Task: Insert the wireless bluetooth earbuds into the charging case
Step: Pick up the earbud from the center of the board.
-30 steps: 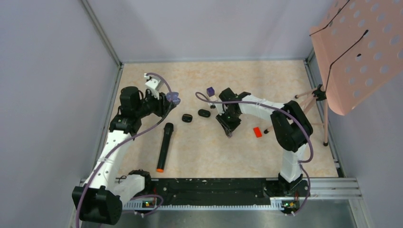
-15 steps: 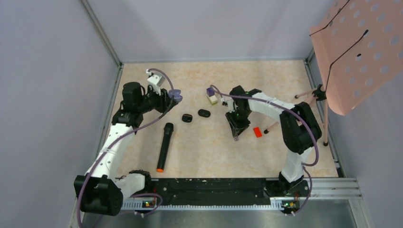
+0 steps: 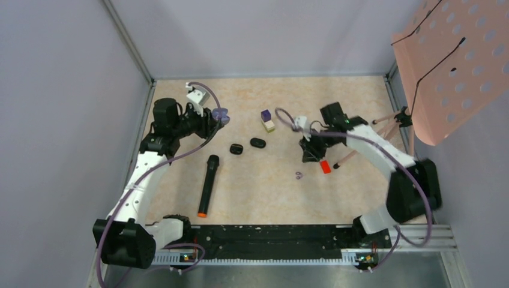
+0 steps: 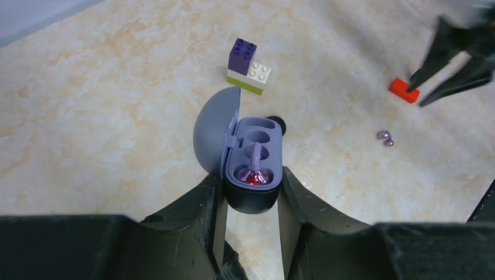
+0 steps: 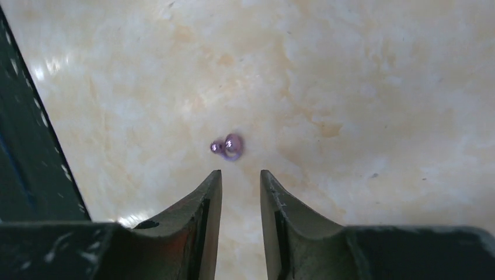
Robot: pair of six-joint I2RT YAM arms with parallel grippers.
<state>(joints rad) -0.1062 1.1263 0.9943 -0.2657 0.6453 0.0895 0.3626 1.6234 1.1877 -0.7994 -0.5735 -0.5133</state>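
- One loose earbud lies as a small shiny purple piece on the worktop (image 3: 252,198), between the two arms. The other is in the charging case (image 4: 252,169) already.
- Our left fingers (image 4: 204,213) are clamped on the lower body of the case, with its lid swung open to one side. The far well looks vacant; the near one holds an earbud with a red glow.
- Our right fingers (image 5: 204,204) stand slightly parted and grasp nothing. They hover over the small purple earbud.
- We judge the step in hand to be fetching the second earbud. The right fingers should go down to the purple earbud, leave the black pieces alone, and pinch it by its body.
- We would hold the case steady with its wells facing up.
- A red block (image 3: 325,167) sits just beside the right fingers, toy bricks (image 3: 266,120) stand beyond the earbud, and a microphone (image 3: 207,185) lies nearer the bases. None seems to block the way down.
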